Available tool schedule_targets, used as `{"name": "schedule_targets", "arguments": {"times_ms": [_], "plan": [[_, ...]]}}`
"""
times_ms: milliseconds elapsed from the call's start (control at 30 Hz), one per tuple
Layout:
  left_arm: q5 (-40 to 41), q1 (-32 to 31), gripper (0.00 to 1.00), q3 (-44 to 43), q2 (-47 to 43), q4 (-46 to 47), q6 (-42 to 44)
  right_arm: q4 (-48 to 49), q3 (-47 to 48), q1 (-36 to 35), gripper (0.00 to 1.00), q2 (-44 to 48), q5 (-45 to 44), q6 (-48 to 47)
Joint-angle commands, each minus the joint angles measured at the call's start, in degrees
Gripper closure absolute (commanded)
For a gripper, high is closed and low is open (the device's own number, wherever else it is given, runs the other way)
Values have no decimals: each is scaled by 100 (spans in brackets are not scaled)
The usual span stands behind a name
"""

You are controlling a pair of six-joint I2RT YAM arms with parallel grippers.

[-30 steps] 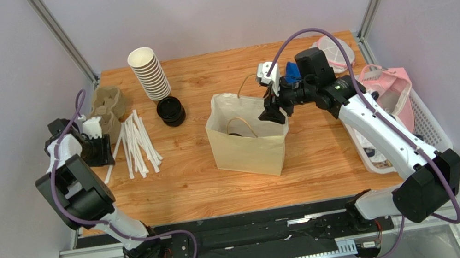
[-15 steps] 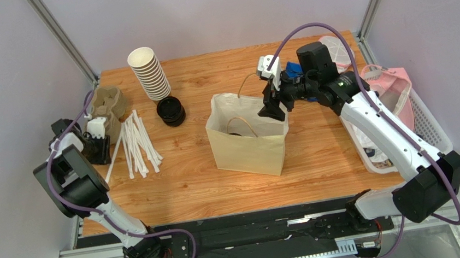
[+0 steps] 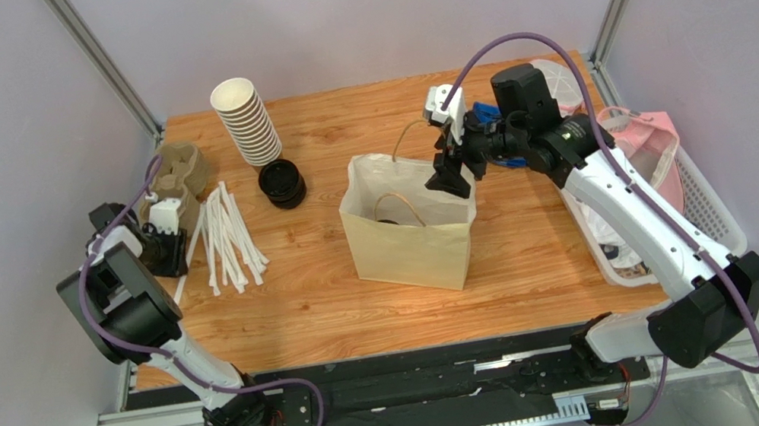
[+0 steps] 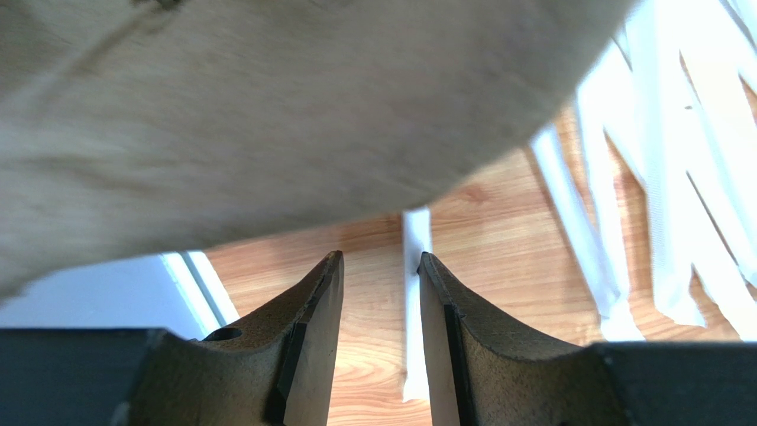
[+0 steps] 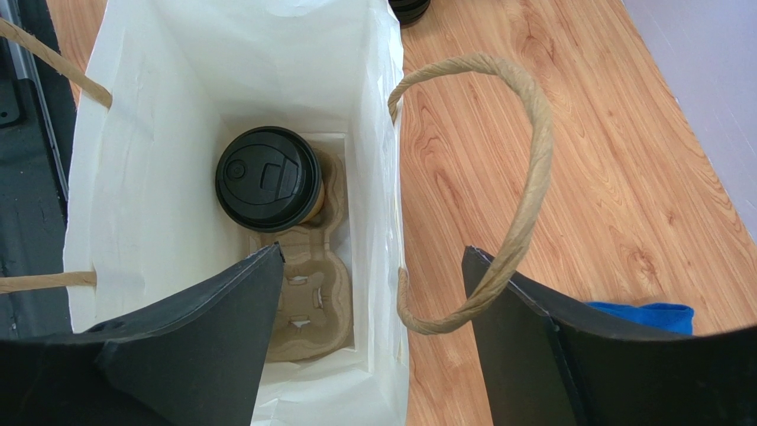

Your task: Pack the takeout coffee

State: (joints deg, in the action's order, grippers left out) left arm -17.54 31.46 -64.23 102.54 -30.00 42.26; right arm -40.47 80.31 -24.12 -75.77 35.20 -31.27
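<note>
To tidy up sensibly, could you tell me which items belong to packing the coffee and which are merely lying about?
Job: takeout coffee, cup carrier holding it, paper bag, straws.
Lying about: stacked cups, loose lids, spare carriers, side basket.

Bright even light, soft shadows, blurred close-up pulp tray (image 4: 266, 115), overexposed straws (image 4: 662, 133)

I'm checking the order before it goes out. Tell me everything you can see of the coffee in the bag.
The coffee is a small brown paper cup, nearly hidden under its round black plastic lid. It stands upright, lid on, in one socket of a pulp cup carrier at the bottom of the white-lined paper bag. Nothing grips it.
</note>
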Motion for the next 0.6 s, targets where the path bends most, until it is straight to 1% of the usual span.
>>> {"name": "schedule_targets", "arguments": {"times_ms": [0,100,233,333,367,433,467,533,567], "plan": [[-337,53,54,138,-252,-155,-104,13,230,-23,20,176,-83,86],[-575,53,54,200,-375,-190,-139,13,195,-49,19,211,-119,86],[-417,44,55,218,-192,-226,-157,13,248,-66,18,211,-145,112],[-320,53,61,244,-112,-287,-78,-22,336,-75,16,211,-171,112],[-294,44,66,244,-103,-296,-25,-31,379,-75,15,203,-180,121],[-268,44,71,270,-138,-340,1,-14,424,-75,14,203,-206,165],[-241,44,75,270,-155,-357,10,-5,432,-75,13,203,-224,182],[-171,44,80,331,-243,-410,37,56,468,-75,11,229,-277,244],[-145,44,85,349,-296,-445,71,74,468,-75,10,246,-286,261]]}}
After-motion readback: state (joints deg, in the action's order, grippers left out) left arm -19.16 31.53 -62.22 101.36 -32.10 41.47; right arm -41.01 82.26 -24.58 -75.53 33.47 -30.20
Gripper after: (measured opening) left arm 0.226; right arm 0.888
